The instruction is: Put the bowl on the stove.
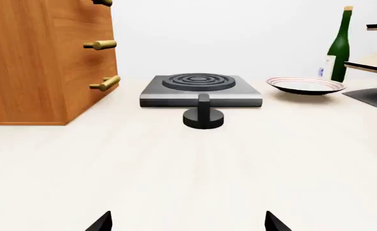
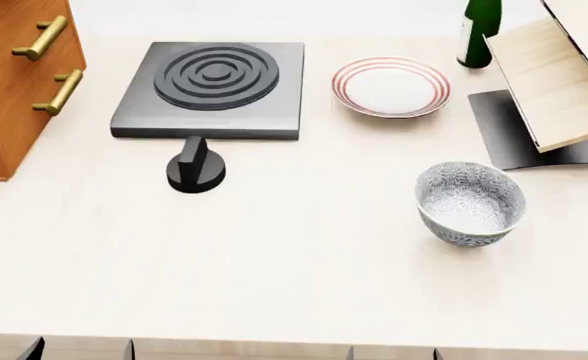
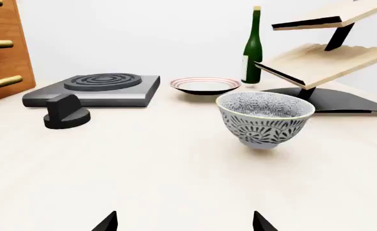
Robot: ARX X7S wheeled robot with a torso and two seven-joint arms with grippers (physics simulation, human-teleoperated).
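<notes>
Head view: the bowl (image 2: 470,202) stands upright on the pale surface (image 2: 304,255), well apart from the stove (image 2: 209,90), which I take as my landmark. Seen from my head camera, the bowl lies nearer to me than the stove and off to its right. Nothing touches it, so the task has not begun. A round black knob (image 2: 195,169) stands just beside the stove's near edge, and a white plate with red rings (image 2: 391,86) lies just to the stove's right. A green bottle (image 2: 479,28) stands beyond the plate, and a wooden rack on a dark base (image 2: 554,82) is further right. A wooden drawer cabinet (image 2: 19,82) flanks the stove's left.

My right pincer (image 3: 184,222) shows only two dark fingertips, spread wide with nothing between them, facing the bowl. The left pincer (image 1: 188,222) is likewise open and empty, facing the stove and knob.

Risks, as I judge them:
- The bowl is deep and round, with a thin rim. A pinch on one wall could slip or tip it if I close off-centre.
- A direct carry toward the stove passes near the plate and the knob (both low, but a low carry could clip them).
- The knob stands so near the stove's edge that a short placement could set the bowl half on it.
- The raised burner rings may leave the bowl rocking if I release it off-centre.
- Reaching far leftward with the right arm may strain its range.
</notes>
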